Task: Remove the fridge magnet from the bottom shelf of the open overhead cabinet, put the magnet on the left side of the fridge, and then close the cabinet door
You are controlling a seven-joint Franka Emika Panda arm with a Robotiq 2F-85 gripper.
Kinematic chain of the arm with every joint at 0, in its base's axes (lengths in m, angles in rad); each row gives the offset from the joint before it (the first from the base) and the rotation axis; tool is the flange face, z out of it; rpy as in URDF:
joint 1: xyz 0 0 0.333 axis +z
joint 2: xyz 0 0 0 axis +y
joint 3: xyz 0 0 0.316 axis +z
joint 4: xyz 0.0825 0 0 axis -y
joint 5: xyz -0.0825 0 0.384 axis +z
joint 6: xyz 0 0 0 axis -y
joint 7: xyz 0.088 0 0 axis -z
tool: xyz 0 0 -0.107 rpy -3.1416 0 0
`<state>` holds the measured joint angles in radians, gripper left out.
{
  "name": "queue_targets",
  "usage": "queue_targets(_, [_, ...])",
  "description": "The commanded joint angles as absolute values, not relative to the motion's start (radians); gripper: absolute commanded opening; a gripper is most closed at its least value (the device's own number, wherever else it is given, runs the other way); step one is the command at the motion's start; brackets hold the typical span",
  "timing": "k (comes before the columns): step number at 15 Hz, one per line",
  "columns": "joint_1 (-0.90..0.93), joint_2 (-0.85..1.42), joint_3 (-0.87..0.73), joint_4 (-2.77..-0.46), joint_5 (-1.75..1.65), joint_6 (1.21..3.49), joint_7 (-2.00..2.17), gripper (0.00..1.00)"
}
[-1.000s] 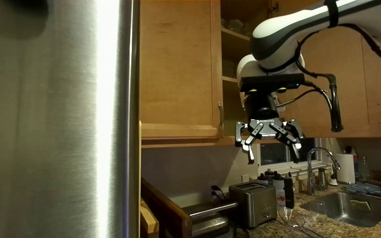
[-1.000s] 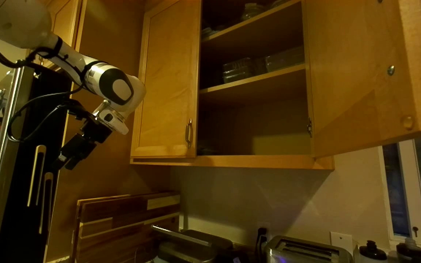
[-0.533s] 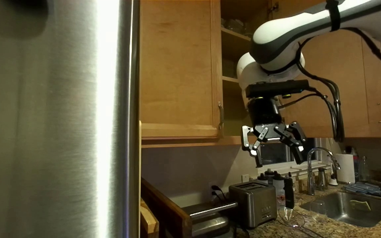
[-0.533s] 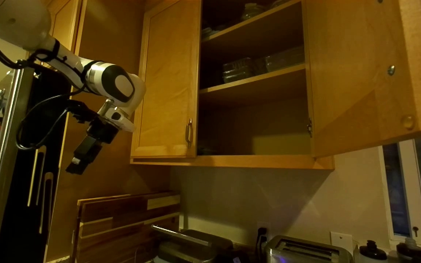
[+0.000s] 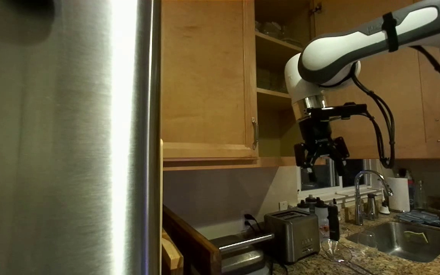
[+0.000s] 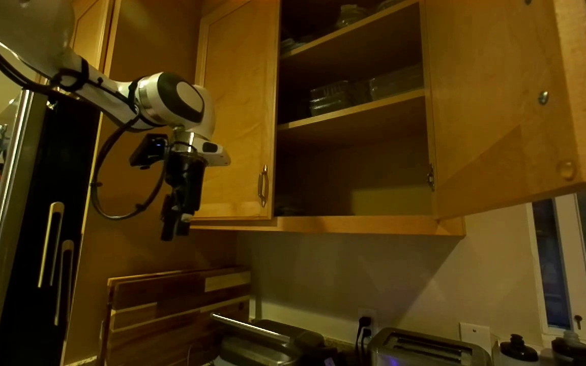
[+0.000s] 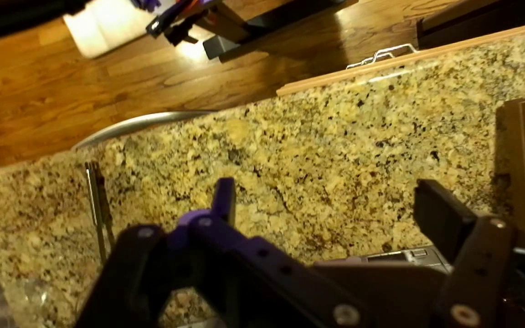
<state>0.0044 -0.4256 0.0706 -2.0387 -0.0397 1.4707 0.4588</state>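
"Stainless steel fills the left side of an exterior view: one fridge (image 5: 67,152). And the overhead cabinet (image 6: 369,224)?"

"On the wall (image 6: 318,279), above one toaster (image 5: 293,238). I count two shelf boards (image 6: 351,110) across its inside and two doors: the cabinet door (image 6: 491,101) stands wide open; its neighbouring door (image 6: 234,112), with one bar handle (image 6: 263,185), is closed."

"How does the gripper (image 5: 326,174) stand?"

"Pointing down over the granite countertop (image 7: 335,150). Its two fingers (image 7: 223,200) are spread wide apart; in the wrist view, bare countertop shows between them."
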Motion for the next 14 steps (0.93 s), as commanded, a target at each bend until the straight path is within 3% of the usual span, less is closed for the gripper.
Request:
queue_targets(1, [-0.014, -0.482, 0.012, -2.09, -0.115, 1.558, 0.207, 1.0])
queue_targets(6, [-0.03, -0.509, -0.068, -2.123, -0.199, 1.661, -0.036, 1.0])
queue_targets(14, [-0.05, -0.463, -0.061, -2.069, -0.176, 1.617, 0.012, 1.0])
